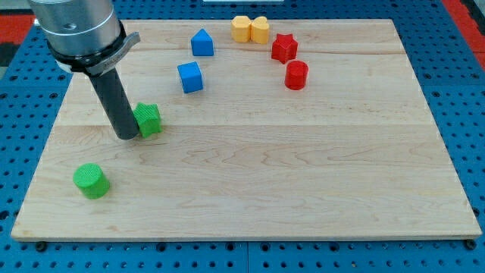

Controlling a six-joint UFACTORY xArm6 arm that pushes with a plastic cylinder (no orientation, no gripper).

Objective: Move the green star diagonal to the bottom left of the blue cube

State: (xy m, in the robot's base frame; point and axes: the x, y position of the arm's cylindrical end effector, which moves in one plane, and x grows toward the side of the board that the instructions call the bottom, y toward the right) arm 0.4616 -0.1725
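Nearest the camera: green cylinder (92, 180), alone near the table's (303, 189) bottom-left corner, well apart from everything else. Not part of this job; no reason to touch it.

Tip (127, 136) rests on the table at the left flank of the green star (148, 119), touching it or just beside it; contact line is hidden by the rod. No end effector in the grasping sense on this arm, so nothing opens, closes or grips. Work is done by sliding alone.

Green star sits below and to the view's left of the blue cube (190, 76), near it but with bare wood between. Judgement: that is already roughly the diagonal bottom-left relation the task asks for, so the job looks close to done or in final trimming.

Why the tip stands on the star's left: from there a push sends the star toward the view's right, closer under the cube. If more is wanted, a short nudge would do. Risk: overshoot would put the star straight below the cube, losing the diagonal.

Bystanders, all toward the view's top: blue house-shaped block (201, 42) above the cube; two yellow blocks (250, 29) touching each other; red star (284, 48) and red cylinder (296, 75) further right. All clear of the push path.
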